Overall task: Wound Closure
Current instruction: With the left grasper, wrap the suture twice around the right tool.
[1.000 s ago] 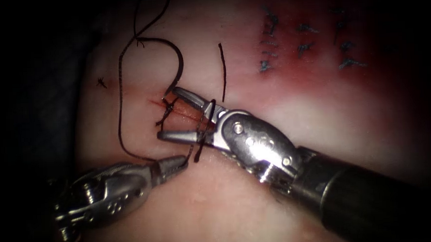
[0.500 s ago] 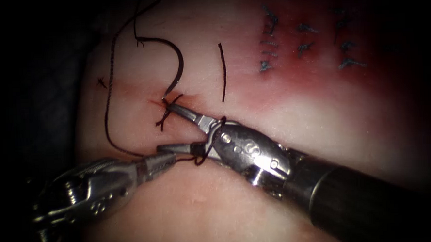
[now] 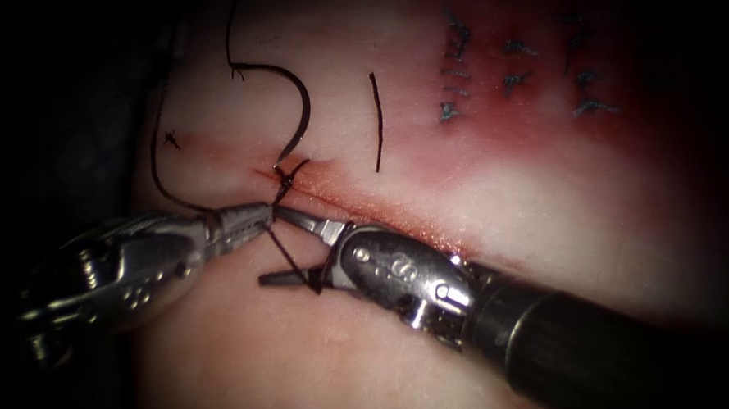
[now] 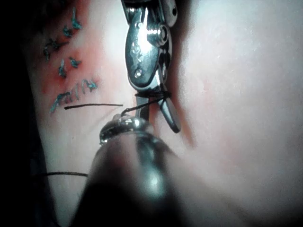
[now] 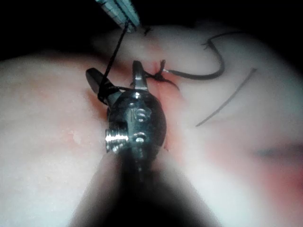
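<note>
While left claw [image 3: 258,216] grips thread [image 3: 289,257], right claw [image 3: 288,247] gapes (needle [image 3: 299,109] lies free).

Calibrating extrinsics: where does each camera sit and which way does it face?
Endoscope: above and in front of the tissue, facing the cut; left pincer shut on thread, right pincer open, holding nothing, thread looped round it.
Left wrist: on the left arm, looking along its shaft at the right pincer.
Right wrist: on the right arm, likewise.
Shared: endoscope and right wrist both show the needle lying free on the tissue by the cut's left end.
</note>
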`<state>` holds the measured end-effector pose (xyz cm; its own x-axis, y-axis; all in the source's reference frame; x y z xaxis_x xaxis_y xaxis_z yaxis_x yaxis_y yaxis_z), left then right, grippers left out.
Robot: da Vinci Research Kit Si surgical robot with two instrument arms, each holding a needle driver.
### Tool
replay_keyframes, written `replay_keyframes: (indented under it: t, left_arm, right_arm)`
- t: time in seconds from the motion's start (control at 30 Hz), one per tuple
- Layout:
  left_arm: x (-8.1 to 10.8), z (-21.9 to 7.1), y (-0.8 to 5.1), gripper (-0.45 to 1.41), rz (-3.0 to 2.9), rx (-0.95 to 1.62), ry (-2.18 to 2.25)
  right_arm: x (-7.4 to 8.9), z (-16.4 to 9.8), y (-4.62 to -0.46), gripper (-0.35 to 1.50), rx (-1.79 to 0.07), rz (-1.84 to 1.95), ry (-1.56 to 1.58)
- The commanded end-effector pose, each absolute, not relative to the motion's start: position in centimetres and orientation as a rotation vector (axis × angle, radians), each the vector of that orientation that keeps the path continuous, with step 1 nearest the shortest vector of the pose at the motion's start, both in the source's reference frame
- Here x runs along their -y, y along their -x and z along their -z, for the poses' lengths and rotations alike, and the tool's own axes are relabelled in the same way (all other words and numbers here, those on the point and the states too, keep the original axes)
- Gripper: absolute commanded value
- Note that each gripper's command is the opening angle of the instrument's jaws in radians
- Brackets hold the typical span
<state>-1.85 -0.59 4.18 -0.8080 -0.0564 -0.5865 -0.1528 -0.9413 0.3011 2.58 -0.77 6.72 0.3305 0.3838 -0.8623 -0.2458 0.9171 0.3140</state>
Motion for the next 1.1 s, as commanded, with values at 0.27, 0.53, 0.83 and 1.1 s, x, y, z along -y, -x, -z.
replay_keyframes:
  t: [0.27,0.53,0.83,1.1]
  left_arm:
    - [0.19,-4.44,2.14,-0.35,-2.978,-0.425,1.003]
    - [0.13,-4.9,2.09,-0.35,-3.046,-0.342,1.039]
    - [0.27,-5.18,2.0,-0.35,-3.022,-0.277,1.085]
    - [0.35,-5.15,2.07,-0.35,-2.98,-0.252,1.163]
  right_arm:
    - [0.93,-6.72,-2.79,0.37,-1.326,-0.285,-0.342]
    - [0.91,-6.65,-2.7,0.36,-1.501,-0.327,-0.383]
    - [0.79,-6.59,-2.45,0.32,-1.678,-0.429,-0.378]
    - [0.61,-6.64,-2.1,0.26,-1.801,-0.588,-0.313]
